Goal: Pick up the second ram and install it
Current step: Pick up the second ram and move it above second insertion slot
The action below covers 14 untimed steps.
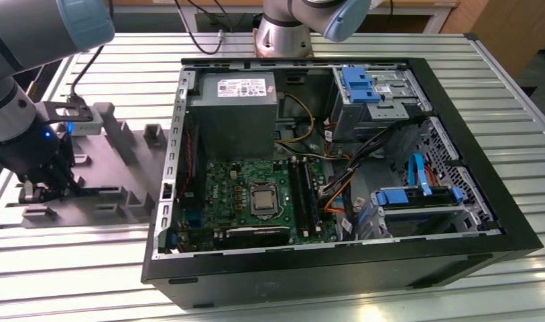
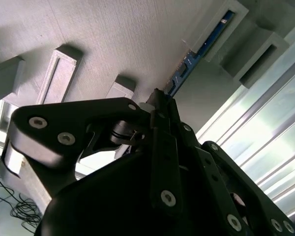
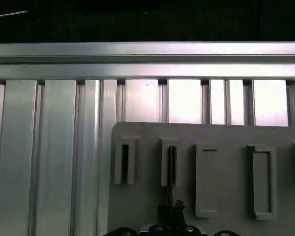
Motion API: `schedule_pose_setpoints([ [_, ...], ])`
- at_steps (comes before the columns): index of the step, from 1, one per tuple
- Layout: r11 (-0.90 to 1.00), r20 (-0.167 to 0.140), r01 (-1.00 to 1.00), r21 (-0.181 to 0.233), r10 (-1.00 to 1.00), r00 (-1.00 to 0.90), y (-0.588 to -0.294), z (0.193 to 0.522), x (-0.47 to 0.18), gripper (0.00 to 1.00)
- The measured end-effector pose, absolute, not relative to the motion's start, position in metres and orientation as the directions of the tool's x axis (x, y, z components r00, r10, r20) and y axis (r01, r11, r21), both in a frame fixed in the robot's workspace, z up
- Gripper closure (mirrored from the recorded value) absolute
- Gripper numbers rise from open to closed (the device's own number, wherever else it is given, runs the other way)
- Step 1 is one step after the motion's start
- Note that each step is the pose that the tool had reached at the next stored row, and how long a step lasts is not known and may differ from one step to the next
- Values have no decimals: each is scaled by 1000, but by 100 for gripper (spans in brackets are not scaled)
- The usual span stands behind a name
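In the exterior view the gripper (image 1: pixel 41 191) sat low over a grey holder (image 1: pixel 111 181) beside the computer case (image 1: pixel 344 268). In the second wrist view its jaws were narrow, pinching the ram stick (image 2: pixel 196 54), which stood in a holder slot. The first wrist view showed it edge-on there.

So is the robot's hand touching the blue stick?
Yes. In the second wrist view the hand reaches right up to the blue ram stick in its gray holder, and its jaws are closed on the stick.
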<state>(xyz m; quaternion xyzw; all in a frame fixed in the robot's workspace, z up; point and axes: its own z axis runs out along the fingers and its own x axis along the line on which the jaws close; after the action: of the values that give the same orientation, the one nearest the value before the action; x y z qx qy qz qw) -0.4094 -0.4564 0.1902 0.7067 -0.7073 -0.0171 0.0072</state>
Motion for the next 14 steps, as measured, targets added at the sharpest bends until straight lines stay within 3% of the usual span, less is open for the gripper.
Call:
schedule_pose_setpoints([
  [14, -16, -14, -999, 34, -1000, 15, -456, 196, -409, 86],
])
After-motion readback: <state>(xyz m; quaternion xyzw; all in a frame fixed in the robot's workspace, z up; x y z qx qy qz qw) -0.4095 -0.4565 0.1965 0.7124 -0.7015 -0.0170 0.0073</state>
